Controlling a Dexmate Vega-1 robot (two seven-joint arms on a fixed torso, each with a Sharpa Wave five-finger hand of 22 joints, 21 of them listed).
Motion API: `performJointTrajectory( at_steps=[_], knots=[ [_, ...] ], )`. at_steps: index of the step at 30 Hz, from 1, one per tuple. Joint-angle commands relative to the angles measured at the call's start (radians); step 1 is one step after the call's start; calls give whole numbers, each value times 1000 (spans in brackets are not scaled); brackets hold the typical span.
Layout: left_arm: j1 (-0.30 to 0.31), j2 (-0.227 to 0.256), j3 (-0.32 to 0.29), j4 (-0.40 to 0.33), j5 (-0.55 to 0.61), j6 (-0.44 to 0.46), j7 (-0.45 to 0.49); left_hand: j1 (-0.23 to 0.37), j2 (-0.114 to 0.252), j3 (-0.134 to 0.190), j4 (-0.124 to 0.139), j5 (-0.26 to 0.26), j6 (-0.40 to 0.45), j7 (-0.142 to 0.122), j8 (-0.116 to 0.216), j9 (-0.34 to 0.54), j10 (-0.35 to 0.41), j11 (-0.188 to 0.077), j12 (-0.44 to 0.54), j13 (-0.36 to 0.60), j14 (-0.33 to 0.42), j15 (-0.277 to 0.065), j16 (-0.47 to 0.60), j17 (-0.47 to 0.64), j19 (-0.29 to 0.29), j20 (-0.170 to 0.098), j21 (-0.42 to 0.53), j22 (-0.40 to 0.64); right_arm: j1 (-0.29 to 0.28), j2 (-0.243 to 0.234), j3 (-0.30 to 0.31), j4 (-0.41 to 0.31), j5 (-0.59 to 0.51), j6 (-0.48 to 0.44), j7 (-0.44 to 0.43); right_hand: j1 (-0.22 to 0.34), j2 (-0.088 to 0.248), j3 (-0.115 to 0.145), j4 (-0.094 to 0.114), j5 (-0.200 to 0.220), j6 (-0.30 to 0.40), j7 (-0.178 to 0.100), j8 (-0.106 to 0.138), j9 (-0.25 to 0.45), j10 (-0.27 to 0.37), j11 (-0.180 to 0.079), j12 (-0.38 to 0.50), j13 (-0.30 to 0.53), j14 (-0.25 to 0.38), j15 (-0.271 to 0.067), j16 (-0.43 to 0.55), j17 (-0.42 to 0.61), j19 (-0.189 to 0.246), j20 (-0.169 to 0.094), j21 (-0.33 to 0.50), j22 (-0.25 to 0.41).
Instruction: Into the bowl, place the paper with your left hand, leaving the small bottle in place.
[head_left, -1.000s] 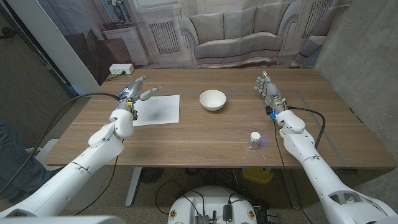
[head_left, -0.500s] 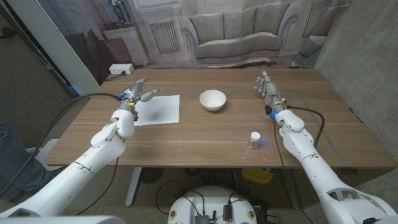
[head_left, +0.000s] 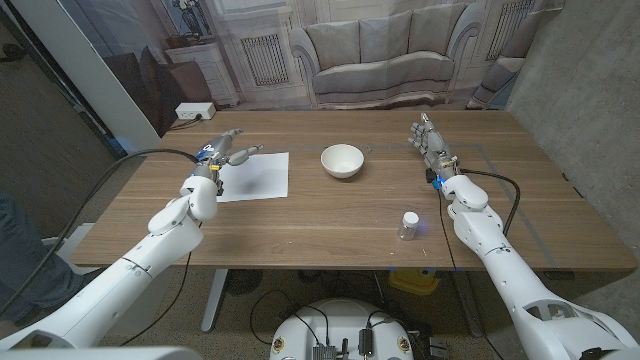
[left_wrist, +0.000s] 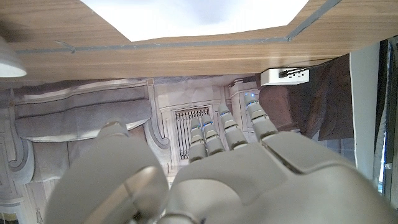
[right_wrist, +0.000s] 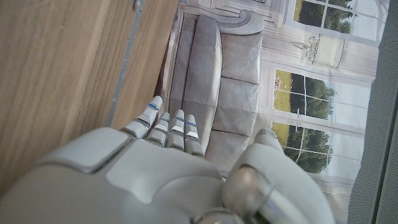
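Paper (head_left: 254, 175): white sheet lying flat on the table (head_left: 330, 215), on the robot's left side, well apart from the bowl; its bright surface also fills part of the left wrist view (left_wrist: 193, 15).
Left hand (head_left: 226, 150): released, holding nothing; fingers spread and reaching over the paper's far left corner. The tips do not touch the sheet.
Bowl (head_left: 342, 160): white, upright, near table centre, toward the far edge, to the right of the paper; its rim shows at the edge of the left wrist view (left_wrist: 11, 61).
Bottle (head_left: 409, 225): small, clear with white cap, upright near the front edge, beside the right forearm.
Right hand (head_left: 431, 141): released, grasping nothing, fingers extended near the far right of the table.
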Motion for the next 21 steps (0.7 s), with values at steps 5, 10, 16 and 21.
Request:
performJointTrajectory(
  at_steps=[5, 10, 16, 21],
  knots=[
    [-25, 3, 31, 14, 26, 23, -41, 1, -4, -10, -1, 7, 1, 4, -1, 6, -2, -3, -3, 5, 1, -48, 4, 4, -8, -1, -4, 3, -5, 0, 0, -7, 0, -7, -5, 6, 7, 2, -6, -2, 9, 0, -6, 3, 3, 2, -4, 6, -2, 1, -6, 2, 3, -32, -4, 2],
    [-27, 2, 39, 17, 40, 38, -47, 3, -5, -12, -1, 7, 0, 5, -1, 6, -2, -3, -3, 5, -1, -47, 3, 4, -10, -1, -5, 3, -2, 0, -3, -8, -3, -9, -4, 7, 7, 2, -7, -3, 10, 0, -6, 3, 3, 0, -4, 6, -3, -1, -6, 2, 3, -31, -6, 2],
    [-26, 1, 44, 28, 45, 35, -47, 5, -5, -13, -2, 8, -3, 4, -2, 6, -6, -4, -4, 5, -1, -47, 3, 4, -10, -2, -5, 3, -6, -1, -2, -18, -6, -15, -13, 8, 8, 2, -8, -3, 9, -1, -7, 3, 4, 3, -5, 6, -3, 0, -6, 2, 4, -32, -9, 2],
    [-28, -12, 46, 43, 40, 33, -42, 8, -5, -14, -3, 9, -4, 4, -2, 6, -7, -8, -4, 5, -2, -46, 3, 4, -15, -4, -6, 3, -10, 0, -2, -12, -5, -3, -10, 8, 9, 1, -9, -3, 10, -2, -7, 3, 3, 0, -5, 6, -3, 0, -6, 2, 4, -32, -11, 2]
  ],
)
